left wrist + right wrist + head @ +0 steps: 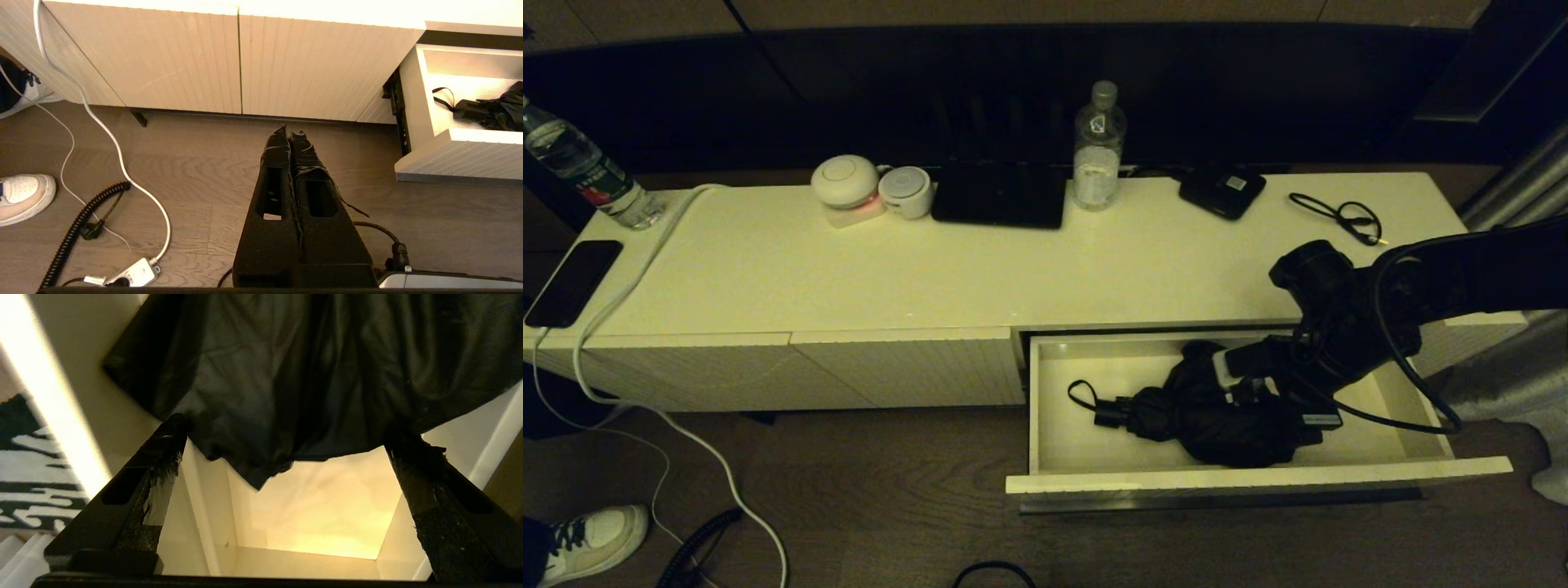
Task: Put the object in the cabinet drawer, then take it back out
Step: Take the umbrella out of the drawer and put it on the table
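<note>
The cabinet drawer [1258,475] stands pulled out at the right of the cabinet, showing its smooth pale inside [327,522]. In it lies the black umbrella [1201,420], with its handle and wrist loop [1086,396] pointing left. My right gripper [1250,400] reaches down into the drawer, open. Its two fingers [163,457] stand wide apart on either side of the bunched black fabric [306,367]. My left gripper [290,130] is shut on nothing and hangs parked over the wooden floor in front of the closed ribbed panels. From there the drawer [449,151] and umbrella [490,112] show off to one side.
On the cabinet top stand a water bottle [1099,147], a flat black box [1222,191], a thin black cable [1339,216], a dark tablet [999,194], two white round devices [845,184] and a phone [572,282]. A white cord, a coiled cable [77,232] and a shoe [24,198] lie on the floor.
</note>
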